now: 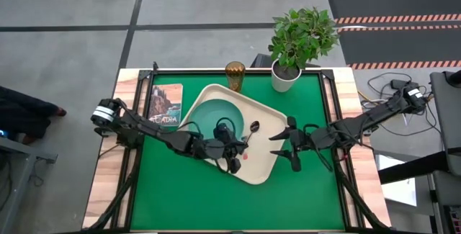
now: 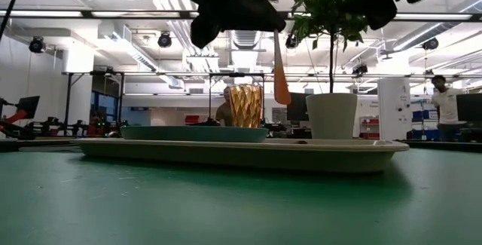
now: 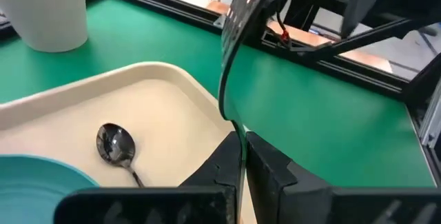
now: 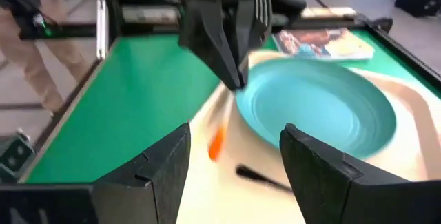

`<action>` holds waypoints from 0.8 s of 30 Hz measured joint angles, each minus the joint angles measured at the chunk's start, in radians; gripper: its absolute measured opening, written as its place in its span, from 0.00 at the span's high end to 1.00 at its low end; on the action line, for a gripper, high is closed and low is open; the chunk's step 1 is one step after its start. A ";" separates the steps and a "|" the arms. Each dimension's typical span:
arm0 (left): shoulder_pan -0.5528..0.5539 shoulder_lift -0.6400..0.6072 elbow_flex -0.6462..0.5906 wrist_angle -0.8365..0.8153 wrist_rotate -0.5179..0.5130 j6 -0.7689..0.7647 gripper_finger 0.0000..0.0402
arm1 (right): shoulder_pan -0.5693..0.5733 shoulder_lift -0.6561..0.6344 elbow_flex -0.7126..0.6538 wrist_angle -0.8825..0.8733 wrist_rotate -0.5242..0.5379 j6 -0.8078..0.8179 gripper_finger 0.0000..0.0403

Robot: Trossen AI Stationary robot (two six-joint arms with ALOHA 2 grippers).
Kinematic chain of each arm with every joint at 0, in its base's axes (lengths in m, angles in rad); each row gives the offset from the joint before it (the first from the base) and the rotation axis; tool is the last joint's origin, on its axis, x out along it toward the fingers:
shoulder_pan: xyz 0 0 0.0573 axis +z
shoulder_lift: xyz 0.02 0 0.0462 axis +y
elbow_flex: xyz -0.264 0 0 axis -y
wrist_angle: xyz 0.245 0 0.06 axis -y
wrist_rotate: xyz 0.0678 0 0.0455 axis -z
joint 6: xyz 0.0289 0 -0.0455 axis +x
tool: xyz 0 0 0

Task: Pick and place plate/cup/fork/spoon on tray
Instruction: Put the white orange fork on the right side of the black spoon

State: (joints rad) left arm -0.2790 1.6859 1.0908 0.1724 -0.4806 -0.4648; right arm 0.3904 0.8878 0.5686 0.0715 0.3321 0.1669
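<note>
Green counter: plate, spoon on tray. Left claw clamped on fork; cup remains. Right claw apart, waiting.

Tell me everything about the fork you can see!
The fork has silver tines and an orange-red handle that looks like plastic. The left hand pinches it around the middle, so it hangs nearly upright in the air above the tray, handle pointing down, tines up. It touches nothing except that hand's fingers, and it is near the teal plate.
</note>
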 joint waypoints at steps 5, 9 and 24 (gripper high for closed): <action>0.018 -0.001 -0.009 -0.009 0.053 -0.025 1.00 | 0.000 -0.009 -0.001 -0.036 0.002 0.002 0.48; 0.033 0.002 -0.009 -0.043 0.116 -0.058 1.00 | 0.000 -0.008 -0.008 0.012 0.008 -0.025 0.48; 0.057 -0.005 -0.005 0.056 0.233 -0.101 1.00 | -0.010 0.106 -0.090 0.430 0.009 -0.174 0.48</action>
State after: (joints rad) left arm -0.2218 1.6810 1.0859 0.2280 -0.2471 -0.5653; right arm 0.3803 0.9941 0.4782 0.5012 0.3407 -0.0070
